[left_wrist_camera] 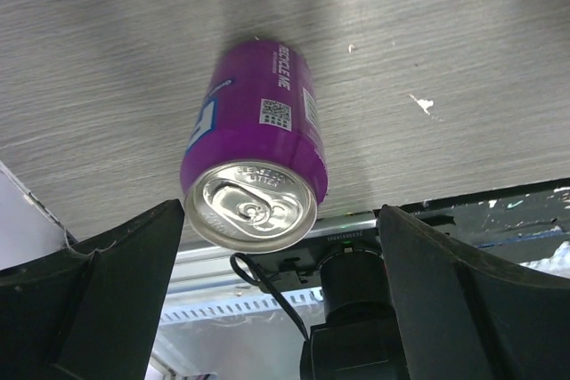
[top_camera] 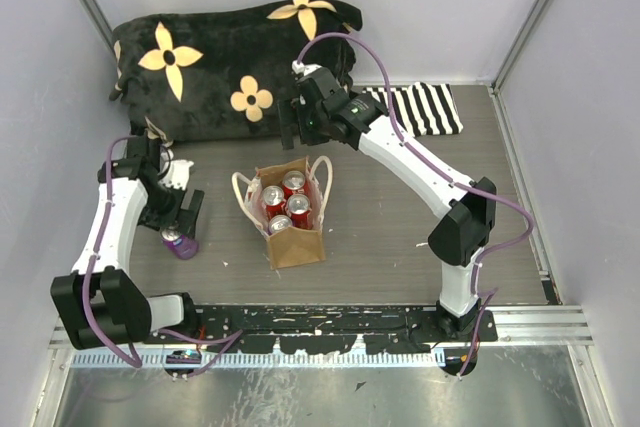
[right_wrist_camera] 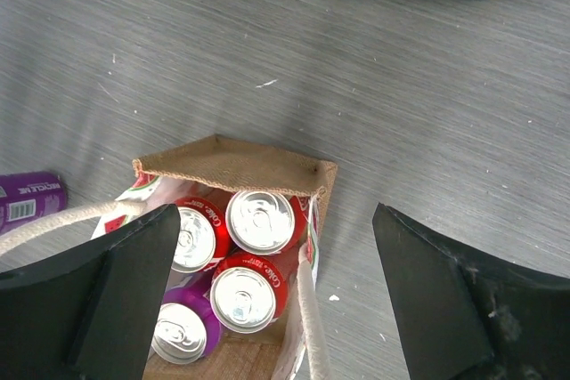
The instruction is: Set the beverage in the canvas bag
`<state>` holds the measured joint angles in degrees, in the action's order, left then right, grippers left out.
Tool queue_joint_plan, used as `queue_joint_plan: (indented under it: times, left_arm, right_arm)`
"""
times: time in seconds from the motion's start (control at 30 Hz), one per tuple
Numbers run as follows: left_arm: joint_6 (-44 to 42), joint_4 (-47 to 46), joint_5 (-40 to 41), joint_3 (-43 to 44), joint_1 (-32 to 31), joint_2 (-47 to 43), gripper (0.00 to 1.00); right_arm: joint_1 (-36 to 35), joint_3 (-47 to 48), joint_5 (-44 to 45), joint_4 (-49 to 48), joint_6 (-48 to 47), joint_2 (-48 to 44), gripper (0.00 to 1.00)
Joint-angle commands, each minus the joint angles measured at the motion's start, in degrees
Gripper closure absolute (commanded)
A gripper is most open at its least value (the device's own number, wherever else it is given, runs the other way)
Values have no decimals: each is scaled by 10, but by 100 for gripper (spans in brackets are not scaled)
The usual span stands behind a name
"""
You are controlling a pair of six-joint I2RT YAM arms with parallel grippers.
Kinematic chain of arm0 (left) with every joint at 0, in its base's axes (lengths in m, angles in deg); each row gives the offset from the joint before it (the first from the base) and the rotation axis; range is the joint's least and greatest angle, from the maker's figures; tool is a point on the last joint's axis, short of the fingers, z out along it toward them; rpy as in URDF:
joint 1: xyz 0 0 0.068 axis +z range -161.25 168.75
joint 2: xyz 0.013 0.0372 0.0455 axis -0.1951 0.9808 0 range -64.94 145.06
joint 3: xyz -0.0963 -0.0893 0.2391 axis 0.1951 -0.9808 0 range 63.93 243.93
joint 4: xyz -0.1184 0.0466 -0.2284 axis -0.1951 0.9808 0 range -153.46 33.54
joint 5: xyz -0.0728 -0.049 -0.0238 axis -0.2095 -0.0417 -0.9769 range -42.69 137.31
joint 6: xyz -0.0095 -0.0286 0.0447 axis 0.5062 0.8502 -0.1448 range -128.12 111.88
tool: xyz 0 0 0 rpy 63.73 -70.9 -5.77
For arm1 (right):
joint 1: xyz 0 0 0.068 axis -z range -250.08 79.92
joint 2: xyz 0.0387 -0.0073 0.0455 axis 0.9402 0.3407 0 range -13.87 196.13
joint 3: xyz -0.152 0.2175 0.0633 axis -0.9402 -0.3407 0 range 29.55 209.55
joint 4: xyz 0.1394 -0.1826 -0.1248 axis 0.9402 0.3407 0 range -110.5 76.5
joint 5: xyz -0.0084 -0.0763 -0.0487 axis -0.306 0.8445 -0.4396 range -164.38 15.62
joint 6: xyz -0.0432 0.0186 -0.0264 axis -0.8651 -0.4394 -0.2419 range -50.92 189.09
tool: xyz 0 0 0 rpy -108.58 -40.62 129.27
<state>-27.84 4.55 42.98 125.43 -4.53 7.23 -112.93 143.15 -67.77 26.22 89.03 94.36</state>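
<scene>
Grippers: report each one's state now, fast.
Left gripper: open, above the purple can, not gripping it.
Right gripper: open, empty, above the canvas bag.

Top cam: high behind the arm bases (top_camera: 118, 309), looking down. Left wrist cam hugs the purple can (left_wrist_camera: 254, 131) left of the canvas bag (top_camera: 297, 245) — right wrist cam stares down into the bag, same can at its edge.

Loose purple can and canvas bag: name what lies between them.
Only bare table separates the loose purple can and canvas bag, seen in the top view.
</scene>
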Motion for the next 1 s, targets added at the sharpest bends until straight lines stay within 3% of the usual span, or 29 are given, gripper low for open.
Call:
queue_joint_plan:
  times: [0.0,0.3,0.37,0.6,0.7,0.83,0.97]
  left_arm:
    - [-31,-20,-15,-31,2,2,2]
    - [-41,-55,-14,-59,2,38,3]
    - [-44,-59,-15,-62,2,41,13]
    - [-42,-50,-23,-52,2,44,78]
    - [-42,-37,-22,-30,2,39,98]
    - [-29,-6,-41,70,3,46,100]
    - [13,24,-89,257,2,95,100]
  right_arm:
    - [2,-5,12,-20,7,-35,4]
    - [6,-9,22,-13,11,-41,4]
    - [8,-13,25,-13,12,-45,4]
    - [13,-26,28,-13,18,-53,4]
    - [13,-28,29,-13,18,-56,4]
    - [13,-32,32,-13,20,-62,4]
    - [15,-43,40,-13,21,-76,4]
